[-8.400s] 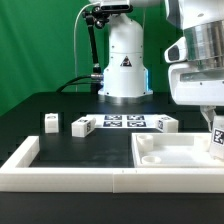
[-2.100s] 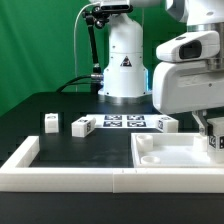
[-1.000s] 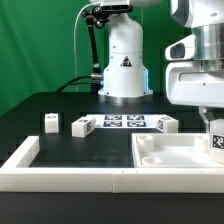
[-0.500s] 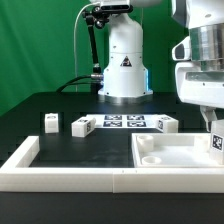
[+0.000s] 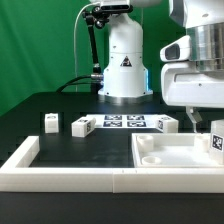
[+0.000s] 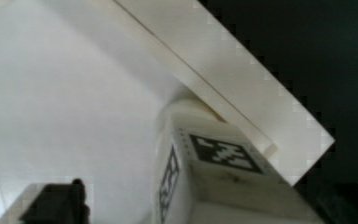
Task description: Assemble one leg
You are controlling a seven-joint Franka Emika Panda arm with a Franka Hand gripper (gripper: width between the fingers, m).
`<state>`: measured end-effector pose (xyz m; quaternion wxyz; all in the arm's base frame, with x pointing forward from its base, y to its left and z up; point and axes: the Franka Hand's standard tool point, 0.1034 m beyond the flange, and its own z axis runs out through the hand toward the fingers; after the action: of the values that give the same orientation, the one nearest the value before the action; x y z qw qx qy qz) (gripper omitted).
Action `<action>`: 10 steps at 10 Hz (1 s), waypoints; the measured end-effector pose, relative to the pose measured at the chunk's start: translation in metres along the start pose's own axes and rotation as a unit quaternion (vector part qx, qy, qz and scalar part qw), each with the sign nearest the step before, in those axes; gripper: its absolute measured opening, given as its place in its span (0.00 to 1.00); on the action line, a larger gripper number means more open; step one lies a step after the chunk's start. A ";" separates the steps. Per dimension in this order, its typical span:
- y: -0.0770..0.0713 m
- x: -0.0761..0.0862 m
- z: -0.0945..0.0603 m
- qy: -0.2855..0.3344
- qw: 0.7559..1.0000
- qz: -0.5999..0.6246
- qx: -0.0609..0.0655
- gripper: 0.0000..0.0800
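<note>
The leg (image 5: 217, 143), a short white post with a black-and-white tag, stands upright on the large white panel (image 5: 170, 152) at its corner on the exterior view's right edge. My gripper (image 5: 214, 127) hangs right over it. In the wrist view the leg (image 6: 220, 160) fills the middle, standing on the panel (image 6: 69, 110) near its edge. My gripper (image 6: 179, 212) is open. One dark finger (image 6: 51, 203) stands apart from the leg with a gap of panel between them. The other finger is hidden.
Three look-alike legs lie on the black table: one (image 5: 50, 122), one (image 5: 83, 125) and one (image 5: 166, 123). The marker board (image 5: 125, 122) lies between them. A white L-shaped rail (image 5: 25, 162) runs along the front and the exterior view's left. The robot base (image 5: 124, 60) stands behind.
The leg sits lower and straighter than 8.4 s ago. Since then my hand has turned back and forth above it; over the last half second it turned a little while the leg stayed put.
</note>
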<state>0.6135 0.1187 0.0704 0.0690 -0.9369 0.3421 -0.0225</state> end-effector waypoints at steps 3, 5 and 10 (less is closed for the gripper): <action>-0.004 0.002 -0.001 -0.011 0.986 -0.168 -0.010 0.81; -0.004 0.003 0.001 -0.016 0.968 -0.250 -0.019 0.81; -0.009 0.003 -0.001 -0.005 0.915 -0.403 -0.031 0.81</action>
<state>0.6212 0.1237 0.0725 0.0267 -0.9970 -0.0643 -0.0336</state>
